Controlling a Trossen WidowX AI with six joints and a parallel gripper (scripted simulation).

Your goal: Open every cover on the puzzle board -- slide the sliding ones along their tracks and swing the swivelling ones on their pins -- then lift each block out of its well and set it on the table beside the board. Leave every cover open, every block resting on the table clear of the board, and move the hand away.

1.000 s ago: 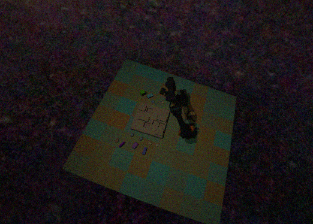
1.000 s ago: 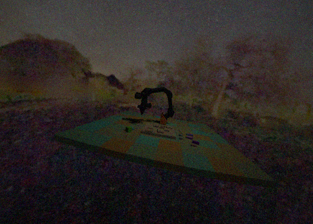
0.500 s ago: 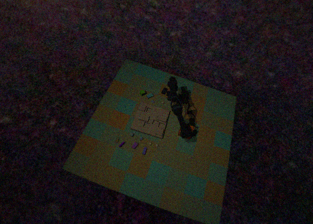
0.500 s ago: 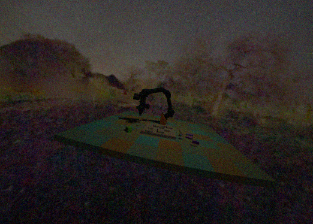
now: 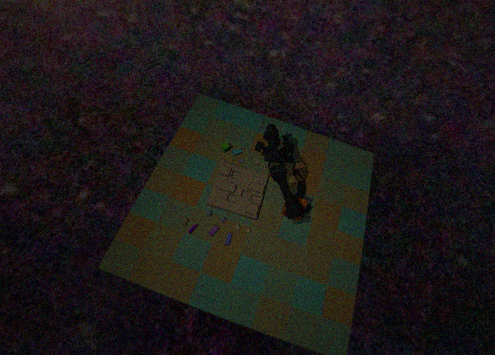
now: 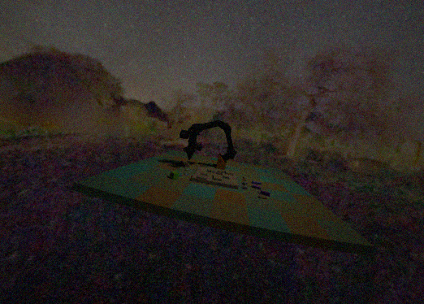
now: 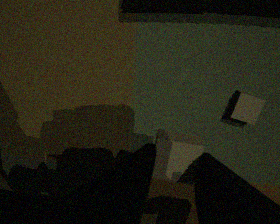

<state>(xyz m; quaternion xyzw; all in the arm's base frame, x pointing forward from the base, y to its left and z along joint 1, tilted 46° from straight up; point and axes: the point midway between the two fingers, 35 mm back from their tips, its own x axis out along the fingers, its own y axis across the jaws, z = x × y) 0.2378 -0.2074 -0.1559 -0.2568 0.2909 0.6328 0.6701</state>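
Observation:
The pale puzzle board (image 5: 219, 196) (image 6: 211, 175) lies mid-table, with dark track lines and openings; cover states are too dark to tell. Its dark edge (image 7: 200, 6) crosses the top of the wrist view. My gripper (image 5: 259, 147) (image 6: 189, 157) (image 7: 175, 157) is shut on a pale block (image 7: 184, 156), held above the table beyond the board's far side. A small pale block (image 7: 248, 107) lies on the table near it. A green block (image 5: 227, 147) (image 6: 175, 175) and a cyan block (image 5: 237, 152) lie off the board's far left corner.
Purple blocks (image 5: 192, 228) (image 5: 213, 230), a blue block (image 5: 229, 238) and several small pale pieces (image 5: 223, 219) (image 5: 247, 230) lie along the board's near side. The arm's base (image 5: 298, 207) stands right of the board. The table (image 5: 251, 271) is a patchwork of teal and orange.

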